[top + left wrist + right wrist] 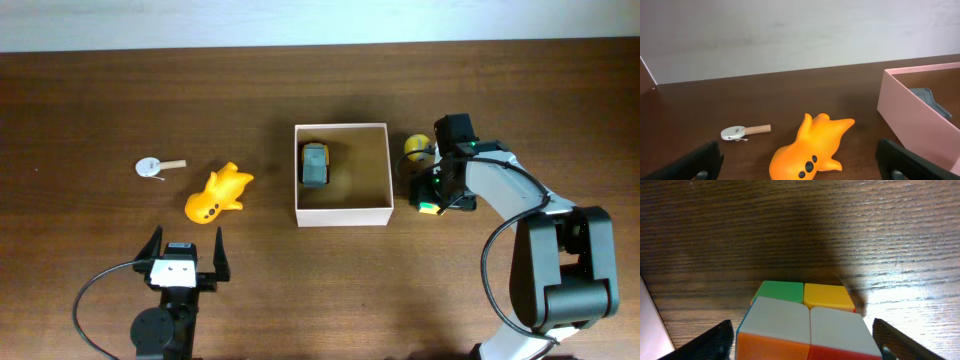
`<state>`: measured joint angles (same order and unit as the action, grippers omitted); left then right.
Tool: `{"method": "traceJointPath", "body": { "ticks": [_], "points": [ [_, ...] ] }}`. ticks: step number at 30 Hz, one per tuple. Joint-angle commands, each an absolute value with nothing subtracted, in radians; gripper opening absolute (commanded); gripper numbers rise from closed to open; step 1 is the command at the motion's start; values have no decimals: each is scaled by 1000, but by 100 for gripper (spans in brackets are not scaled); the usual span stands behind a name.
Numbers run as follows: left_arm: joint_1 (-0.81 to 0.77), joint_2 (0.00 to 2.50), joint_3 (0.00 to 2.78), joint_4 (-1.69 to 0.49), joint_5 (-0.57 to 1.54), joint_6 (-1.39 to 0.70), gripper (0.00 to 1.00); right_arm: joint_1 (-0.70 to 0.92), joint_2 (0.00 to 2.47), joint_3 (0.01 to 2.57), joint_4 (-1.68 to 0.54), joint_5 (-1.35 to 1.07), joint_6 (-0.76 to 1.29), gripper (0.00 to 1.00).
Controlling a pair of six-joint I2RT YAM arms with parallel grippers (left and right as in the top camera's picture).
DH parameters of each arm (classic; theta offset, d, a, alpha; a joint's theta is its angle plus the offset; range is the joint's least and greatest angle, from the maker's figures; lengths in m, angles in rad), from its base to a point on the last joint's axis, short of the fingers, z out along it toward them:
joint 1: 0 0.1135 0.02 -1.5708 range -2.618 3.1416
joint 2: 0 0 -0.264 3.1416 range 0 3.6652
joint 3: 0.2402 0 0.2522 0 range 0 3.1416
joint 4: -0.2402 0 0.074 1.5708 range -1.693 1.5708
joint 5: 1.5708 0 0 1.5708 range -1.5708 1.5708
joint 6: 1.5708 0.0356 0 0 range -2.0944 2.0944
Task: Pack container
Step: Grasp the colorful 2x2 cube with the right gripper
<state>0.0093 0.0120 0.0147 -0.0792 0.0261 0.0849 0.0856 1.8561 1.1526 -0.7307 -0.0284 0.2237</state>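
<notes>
The container (341, 214) is a shallow square white-walled box with a tan inside, mid-table; its wall shows in the left wrist view (910, 120). A grey toy car (316, 163) lies in it. An orange toy animal (218, 194) lies to its left on the table, just ahead of my open, empty left gripper (186, 250), and it shows at the lower middle of the left wrist view (812, 147). My right gripper (437, 192) is open right of the container, its fingers on both sides of a colourful puzzle cube (805, 330). A yellow toy (413, 146) sits just behind it.
A small white disc with a tan stick handle (155, 166) lies at the left, also in the left wrist view (740, 132). The table is dark brown wood. A pale wall runs along the far edge.
</notes>
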Motion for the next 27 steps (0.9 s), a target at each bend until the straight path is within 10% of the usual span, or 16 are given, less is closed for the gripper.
{"method": "traceJointPath", "body": {
  "ticks": [1,16,27],
  "points": [
    [16,6,9,-81,23,83,99,84,1859,1143,-728,-33,213,77],
    [16,6,9,-81,23,83,99,84,1859,1142,-739,-34,218,40],
    [16,6,9,-81,23,83,99,84,1858,1167,-744,-35,222,40]
  ]
}}
